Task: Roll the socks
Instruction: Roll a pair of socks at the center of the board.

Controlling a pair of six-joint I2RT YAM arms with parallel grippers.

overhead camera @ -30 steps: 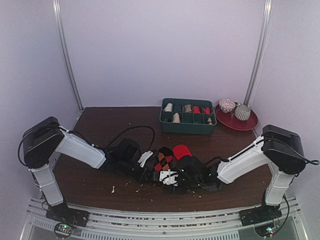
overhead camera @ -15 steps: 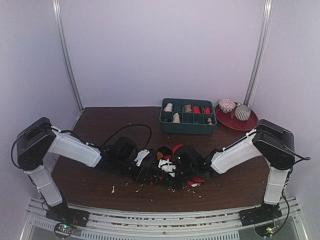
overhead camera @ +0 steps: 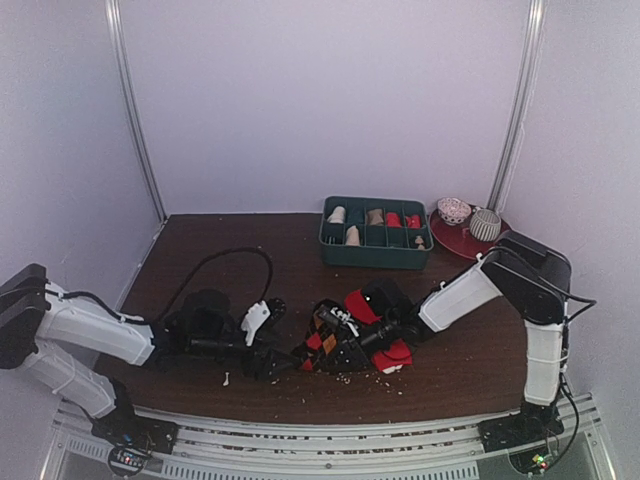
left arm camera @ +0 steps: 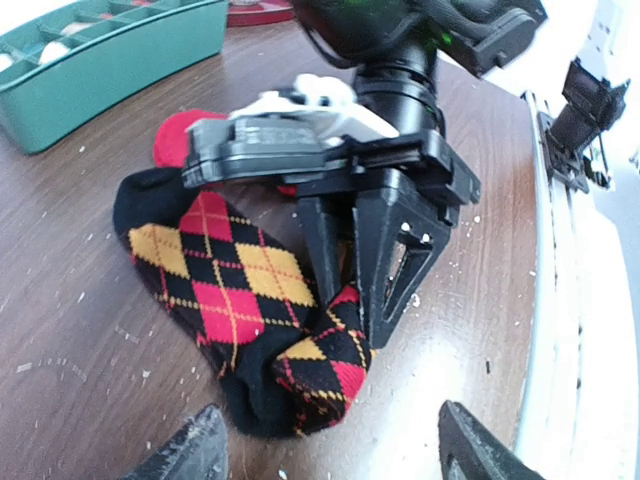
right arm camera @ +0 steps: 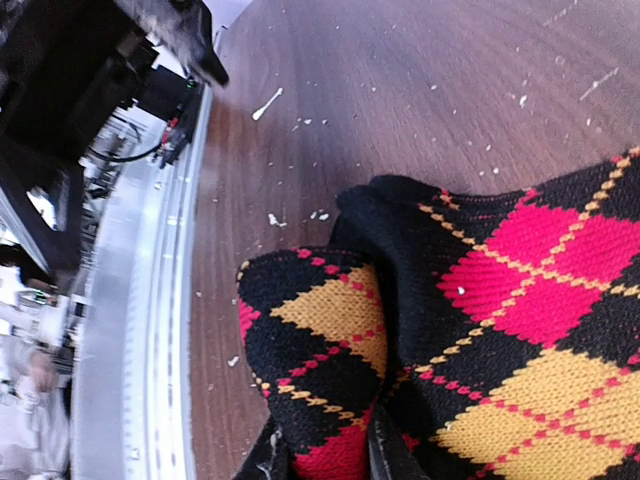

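– While my right claw point(left arm camera: 360, 312) is clamped on the turned-over end of the argyle sock point(left arm camera: 225, 275), my left claw point(left arm camera: 330, 462) hangs just short of that same fold, fingers wide apart. The sock lies flat on the bench point(left arm camera: 70, 340), mid-front, between the two arms.
– How do you want to run the roll?
– Tight and straight, I'd say. I'd carry the pinched fold over onto the flat length, square to the diamonds. The left claw should pin the cloth so it doesn't drag along the wood. A slack first turn would likely spring loose.
– And the red sock point(overhead camera: 362, 304)?
– From above it sits just behind the argyle one, touching it. There's another red patch by my right wrist, and I can't tell from up there whether that's the same sock. The left wrist camera gives me only a red corner past the cuff.
– What do the wrist views add?
– The left one shows the pinch itself, both fingers on the doubled fabric. The right one is too close for that, but it shows the two layers of the fold lying one on the other. Both the top view and the left wrist view have the green tray point(overhead camera: 375, 262), at the back and well apart from all this.
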